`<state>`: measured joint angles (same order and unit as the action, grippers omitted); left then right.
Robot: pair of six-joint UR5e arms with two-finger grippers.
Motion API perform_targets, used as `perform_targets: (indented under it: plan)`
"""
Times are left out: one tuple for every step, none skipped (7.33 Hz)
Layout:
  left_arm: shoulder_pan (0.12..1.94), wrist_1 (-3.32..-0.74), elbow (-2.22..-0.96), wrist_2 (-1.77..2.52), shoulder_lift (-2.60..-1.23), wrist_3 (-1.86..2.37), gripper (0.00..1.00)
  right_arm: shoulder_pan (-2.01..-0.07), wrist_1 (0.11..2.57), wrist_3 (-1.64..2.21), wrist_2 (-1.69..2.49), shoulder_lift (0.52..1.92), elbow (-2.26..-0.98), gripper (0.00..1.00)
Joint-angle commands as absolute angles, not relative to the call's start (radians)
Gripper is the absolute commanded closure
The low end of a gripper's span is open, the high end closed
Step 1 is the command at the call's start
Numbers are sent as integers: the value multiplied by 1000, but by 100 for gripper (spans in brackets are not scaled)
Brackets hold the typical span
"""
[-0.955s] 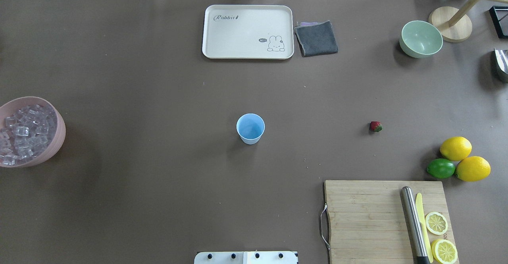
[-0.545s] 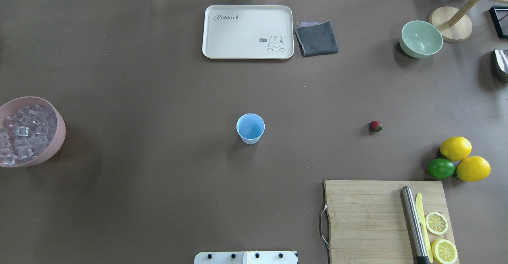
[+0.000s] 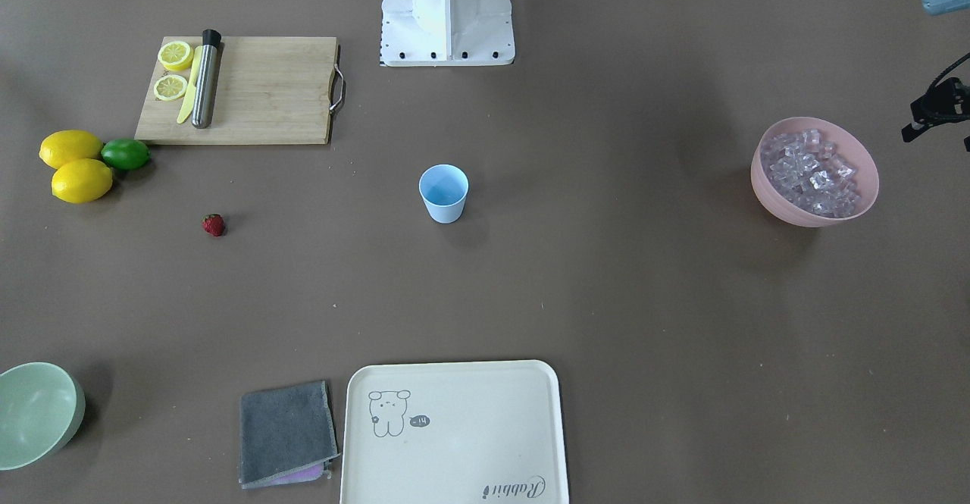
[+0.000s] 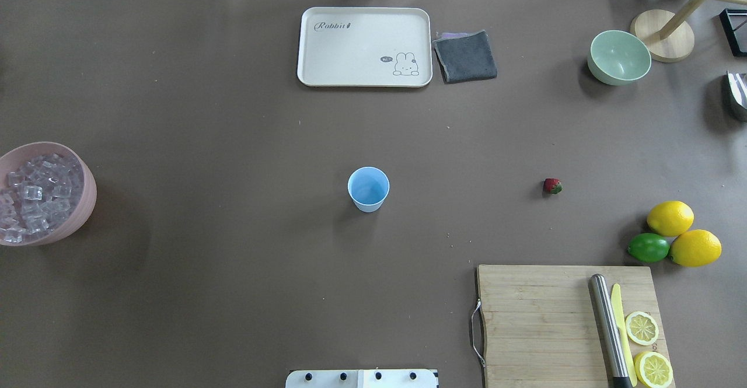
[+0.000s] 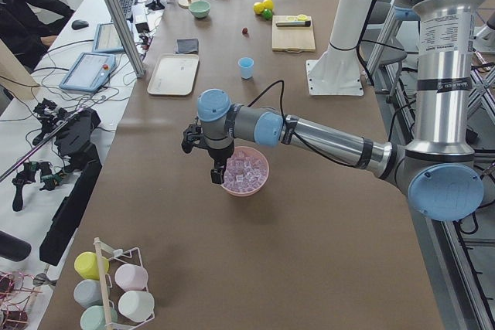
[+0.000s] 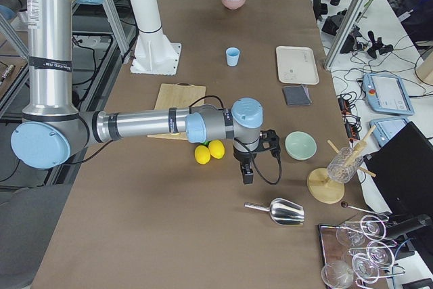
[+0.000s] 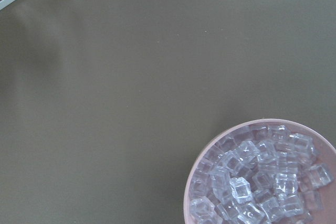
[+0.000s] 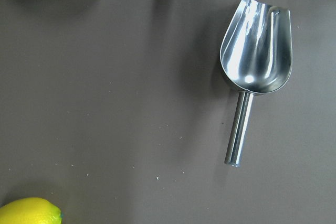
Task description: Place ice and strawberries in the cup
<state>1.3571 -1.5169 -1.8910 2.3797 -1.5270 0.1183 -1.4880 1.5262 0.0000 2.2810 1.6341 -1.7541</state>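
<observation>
The light-blue cup (image 4: 368,188) stands upright and empty at the table's middle, also in the front view (image 3: 443,192). The red strawberry (image 4: 552,186) lies alone on the table to its right. The ice (image 4: 35,198) fills the pink bowl (image 4: 88,198) at the left edge, and shows in the left wrist view (image 7: 252,182). My left gripper (image 5: 218,174) hangs well above the bowl. My right gripper (image 6: 247,174) hangs over bare table between the lemons and the pale green bowl. No fingers show in the wrist views, but my left gripper is open; I cannot tell whether the right one is open or shut.
A metal scoop (image 8: 255,61) lies under the right wrist. A cutting board (image 4: 560,318) with knife, rod and lemon halves sits front right. Lemons (image 4: 670,217) and a lime (image 4: 648,247) lie beside it. A tray (image 4: 364,46), grey cloth (image 4: 465,56) and green bowl (image 4: 619,56) stand at the back.
</observation>
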Motion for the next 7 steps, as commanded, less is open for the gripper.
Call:
perform_targets:
  plan:
    - [1338,-1513,-1875,2381,-1534,110,3,-1488,1525,0,2281,1634,-1755,0]
    - [1338,-1520,-1881,2384,-1537,112,3,-1488,1525,-2,2280,1632,-1753,0]
    - [1342,-1566,-1875,2382,-1531,109,3,-1486,1523,-2,2279,1632,-1755,0]
    - [1365,-1606,-1876,2382,-1520,109,2,-1482,1525,-2,2279,1631,-1755,0]
    - [1387,-1591,-1859,2378,-1528,117,2,-1480,1523,-2,2267,1628,-1755,0]
    - [1388,-1601,-1823,2370,-1532,109,2,-1480,1523,-2,2264,1628,-1755,0]
    - [1394,-1608,-1838,2373,-1519,109,2,-1480,1523,-2,2263,1628,-1755,0]
